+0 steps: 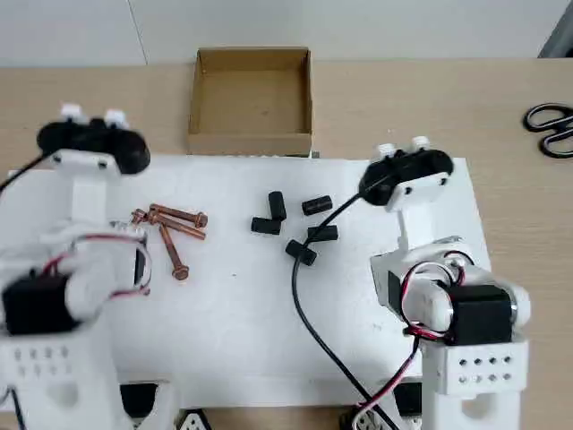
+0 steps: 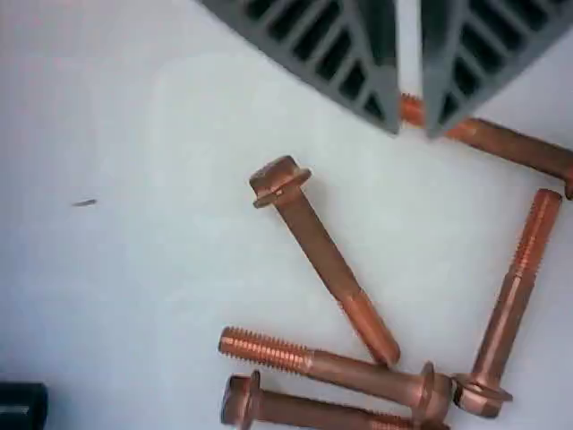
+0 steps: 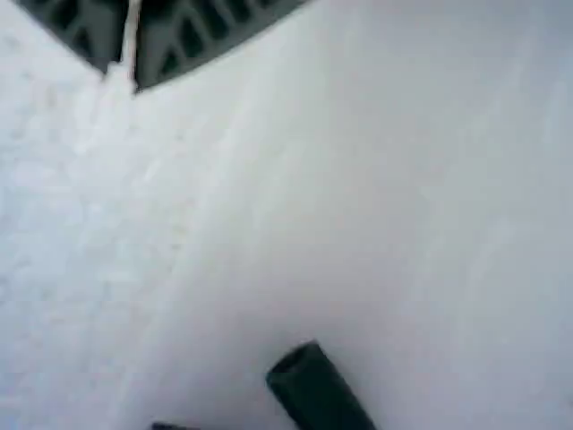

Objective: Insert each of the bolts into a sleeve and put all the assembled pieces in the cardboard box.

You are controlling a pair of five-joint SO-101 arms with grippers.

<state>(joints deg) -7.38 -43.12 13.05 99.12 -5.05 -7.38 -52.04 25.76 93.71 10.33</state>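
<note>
Several copper bolts [image 1: 176, 230] lie in a loose pile on the left of the white board [image 1: 233, 322]. Several short black sleeves [image 1: 295, 226] are scattered at its middle. The open cardboard box [image 1: 251, 134] stands behind the board. My left gripper [image 2: 410, 125] hangs shut just above the bolts, its tips over the shank of one bolt [image 2: 515, 145]; another bolt [image 2: 322, 255] lies close by. My right gripper [image 3: 125, 76] is shut over bare board, with one sleeve [image 3: 313, 387] lying apart from it.
Scissors [image 1: 551, 128] lie on the wooden table at the far right. A black cable [image 1: 309, 313] runs across the board from the right arm. A black sleeve end [image 2: 20, 405] shows at the left wrist view's corner.
</note>
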